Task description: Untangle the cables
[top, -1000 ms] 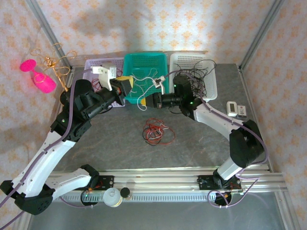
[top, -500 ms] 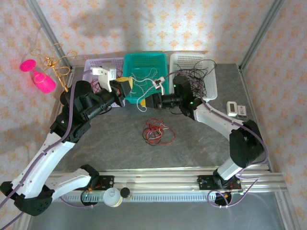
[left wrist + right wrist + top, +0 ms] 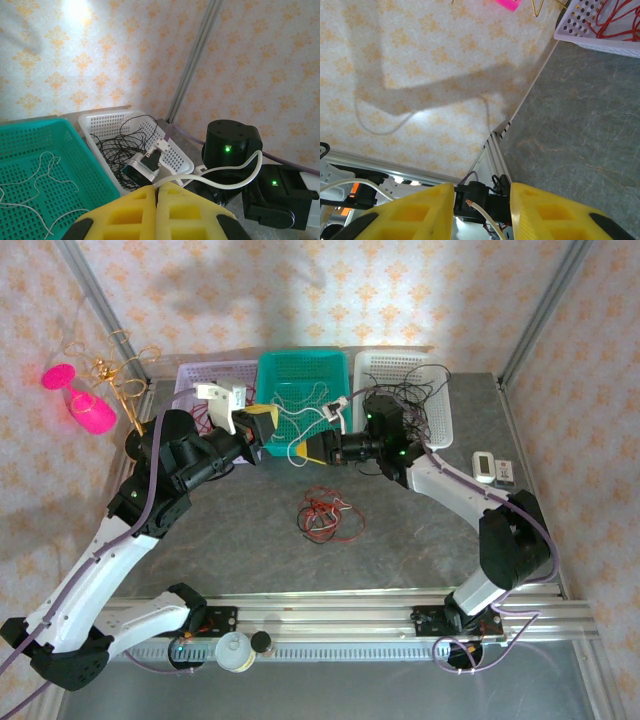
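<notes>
Three baskets are sitting on the table: one purple, one teal, one white. One pink cup is standing left. One cable knot is lying mid-table. Two arms are reaching in.

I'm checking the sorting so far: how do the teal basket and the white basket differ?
The teal basket holds thin white strands; the white basket holds a black cable tangle. The teal basket sits mid-row, the white basket at the row's right end. Both are perforated plastic tubs at the table's far edge.
</notes>
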Robot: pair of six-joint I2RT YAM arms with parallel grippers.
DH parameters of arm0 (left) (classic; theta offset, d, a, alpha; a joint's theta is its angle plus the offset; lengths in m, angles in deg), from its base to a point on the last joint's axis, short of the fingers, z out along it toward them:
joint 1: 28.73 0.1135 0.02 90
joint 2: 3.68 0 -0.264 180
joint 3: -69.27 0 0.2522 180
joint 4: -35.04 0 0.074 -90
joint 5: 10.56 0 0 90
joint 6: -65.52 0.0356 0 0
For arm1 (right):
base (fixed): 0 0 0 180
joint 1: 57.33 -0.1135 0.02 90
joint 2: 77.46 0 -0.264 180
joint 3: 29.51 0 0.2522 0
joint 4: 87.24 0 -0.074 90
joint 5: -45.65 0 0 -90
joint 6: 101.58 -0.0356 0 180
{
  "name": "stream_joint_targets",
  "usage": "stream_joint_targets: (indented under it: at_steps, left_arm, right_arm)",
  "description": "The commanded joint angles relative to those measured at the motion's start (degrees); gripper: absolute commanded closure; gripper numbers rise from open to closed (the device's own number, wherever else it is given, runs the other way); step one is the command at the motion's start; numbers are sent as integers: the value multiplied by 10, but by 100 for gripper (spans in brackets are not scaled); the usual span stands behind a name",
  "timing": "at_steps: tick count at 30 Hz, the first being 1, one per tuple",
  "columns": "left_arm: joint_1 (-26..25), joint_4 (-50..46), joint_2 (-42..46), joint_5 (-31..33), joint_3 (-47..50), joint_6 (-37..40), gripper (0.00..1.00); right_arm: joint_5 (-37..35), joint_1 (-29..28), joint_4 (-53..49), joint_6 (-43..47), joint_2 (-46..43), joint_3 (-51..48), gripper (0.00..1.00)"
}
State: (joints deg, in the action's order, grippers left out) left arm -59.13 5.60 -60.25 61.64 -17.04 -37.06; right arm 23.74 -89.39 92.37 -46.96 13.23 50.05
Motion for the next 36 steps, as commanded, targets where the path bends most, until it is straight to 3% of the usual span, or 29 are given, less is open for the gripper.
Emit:
stream_joint_targets:
  at_steps: [1,13,20,22,26,36]
  left_arm:
    - [-4,10,9,-7,3,13,100]
    - [-4,9,2,-4,-7,17,100]
    - [-4,6,1,-4,-13,18,100]
    - [-4,5,1,-5,-14,18,100]
    - [-4,2,5,-1,-13,16,100]
    - [-4,-25,44,42,5,8,100]
  right_arm:
    - [33,1,25,2,-24,0,65]
    - [69,-8,-55,81,-8,19,69]
    - [65,-8,-64,91,-5,22,96]
    - [56,-8,-62,89,-3,24,99]
    - [-2,-6,-48,62,-3,24,100]
    - [-224,34,46,-127,-37,-4,100]
